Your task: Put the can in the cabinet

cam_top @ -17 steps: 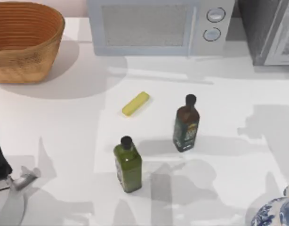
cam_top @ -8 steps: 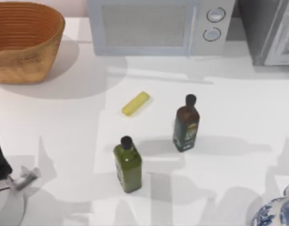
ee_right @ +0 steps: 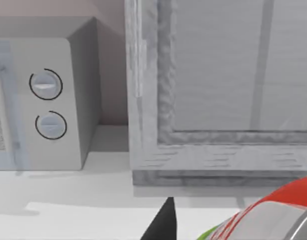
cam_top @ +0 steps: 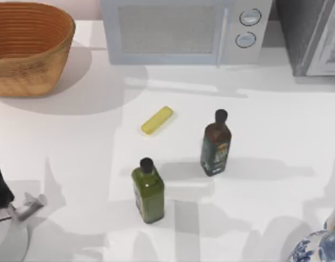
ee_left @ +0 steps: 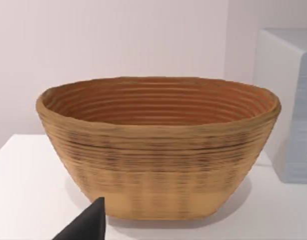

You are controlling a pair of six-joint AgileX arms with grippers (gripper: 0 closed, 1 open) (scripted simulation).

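Observation:
In the right wrist view the can (ee_right: 273, 212), red and white over a green band, sits very close to the camera. My right gripper (ee_right: 218, 231) is shut on it, with one dark fingertip (ee_right: 164, 220) beside it. Straight ahead of it stands the cabinet (ee_right: 213, 100), a grey unit with a lighter framed door panel that is closed. In the top view the cabinet (cam_top: 312, 38) is at the back right corner. My left gripper (cam_top: 30, 204) is parked open at the front left, facing the basket.
A woven basket (cam_top: 28, 46) stands at the back left and a white microwave (cam_top: 184, 30) with two knobs at the back middle. A yellow bar (cam_top: 157, 120), a brown bottle (cam_top: 215, 143) and a green bottle (cam_top: 148, 190) stand mid-table. A blue-and-white vessel (cam_top: 317, 250) is at the front right.
The arm shadows on the table's right side have slid toward the front right edge. The bottles, the yellow bar and the left arm have not moved.

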